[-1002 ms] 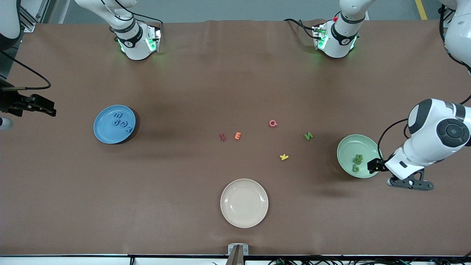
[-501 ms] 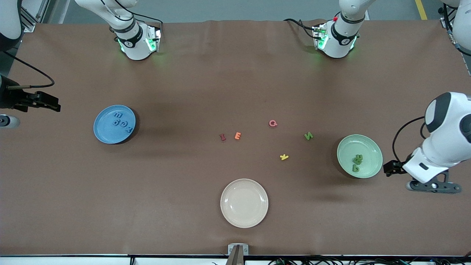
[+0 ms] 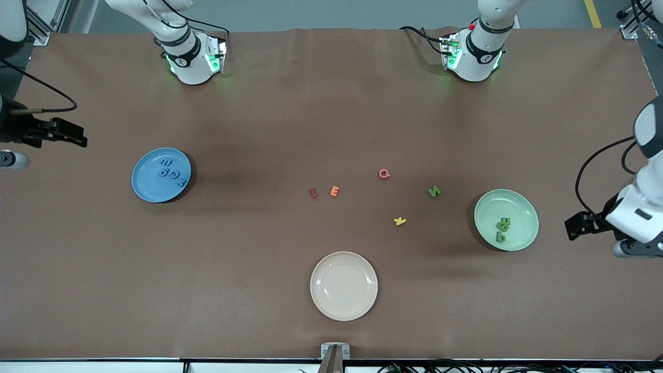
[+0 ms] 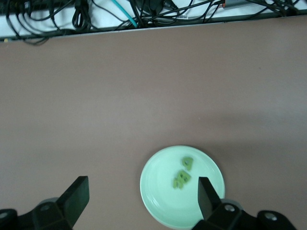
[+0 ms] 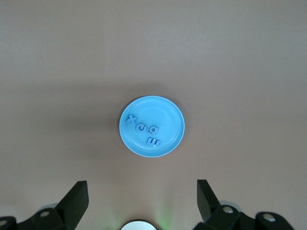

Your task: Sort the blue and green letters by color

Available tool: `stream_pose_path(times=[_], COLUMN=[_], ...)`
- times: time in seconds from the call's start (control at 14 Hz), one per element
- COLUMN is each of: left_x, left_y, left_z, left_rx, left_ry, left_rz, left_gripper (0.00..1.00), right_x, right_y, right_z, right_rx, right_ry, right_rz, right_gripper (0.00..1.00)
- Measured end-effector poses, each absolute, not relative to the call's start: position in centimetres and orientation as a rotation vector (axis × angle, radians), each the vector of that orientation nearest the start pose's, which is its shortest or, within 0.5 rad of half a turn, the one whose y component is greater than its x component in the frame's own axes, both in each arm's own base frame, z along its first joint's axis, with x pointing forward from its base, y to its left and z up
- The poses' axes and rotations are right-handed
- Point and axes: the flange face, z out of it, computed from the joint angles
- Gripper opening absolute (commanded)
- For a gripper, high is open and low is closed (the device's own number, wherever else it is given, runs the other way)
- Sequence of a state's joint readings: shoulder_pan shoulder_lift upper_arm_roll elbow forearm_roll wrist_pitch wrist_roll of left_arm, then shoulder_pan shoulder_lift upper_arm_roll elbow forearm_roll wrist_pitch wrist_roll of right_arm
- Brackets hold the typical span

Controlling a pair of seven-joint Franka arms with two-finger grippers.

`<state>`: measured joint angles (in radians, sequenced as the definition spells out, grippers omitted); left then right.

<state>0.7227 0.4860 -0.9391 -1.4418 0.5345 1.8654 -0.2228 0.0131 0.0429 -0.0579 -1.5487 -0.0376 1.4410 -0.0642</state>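
Several blue letters lie in the blue plate, which also shows in the right wrist view with the letters. Green letters lie in the green plate, also in the left wrist view with the letters. One green N lies on the table between the pink G and the green plate. My left gripper is open and empty, beside the green plate toward the left arm's end. My right gripper is open and empty at the right arm's end.
A red letter, an orange E, a pink G and a yellow letter lie mid-table. An empty cream plate sits nearest the front camera. Cables run along the table's edge.
My left gripper has drawn back from over the green plate's rim toward the left arm's end of the table. My right gripper has shifted slightly toward the bases. No letter has moved.
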Motion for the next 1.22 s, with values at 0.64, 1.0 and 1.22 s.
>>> stream_pose_path(times=[0.64, 1.0, 1.22], left_x=[60.8, 58.4, 57.8], left_y=[-2.4, -5.2, -5.1], left_z=[61.4, 64.2, 64.0], left_rx=[-3.123, -3.079, -3.040], left_ry=[-0.081, -0.098, -0.131], left_rz=[-0.056, -0.086, -0.044], left_gripper=[1.00, 1.00, 1.00], right_x=[49.5, 49.9, 50.0], right_y=[-2.9, -2.9, -2.8], right_z=[64.2, 64.0, 63.9], right_rx=[-3.158, -3.159, -3.158], right_ry=[-0.026, -0.026, -0.028], right_rz=[0.134, 0.094, 0.084], right_gripper=[1.00, 1.00, 1.00])
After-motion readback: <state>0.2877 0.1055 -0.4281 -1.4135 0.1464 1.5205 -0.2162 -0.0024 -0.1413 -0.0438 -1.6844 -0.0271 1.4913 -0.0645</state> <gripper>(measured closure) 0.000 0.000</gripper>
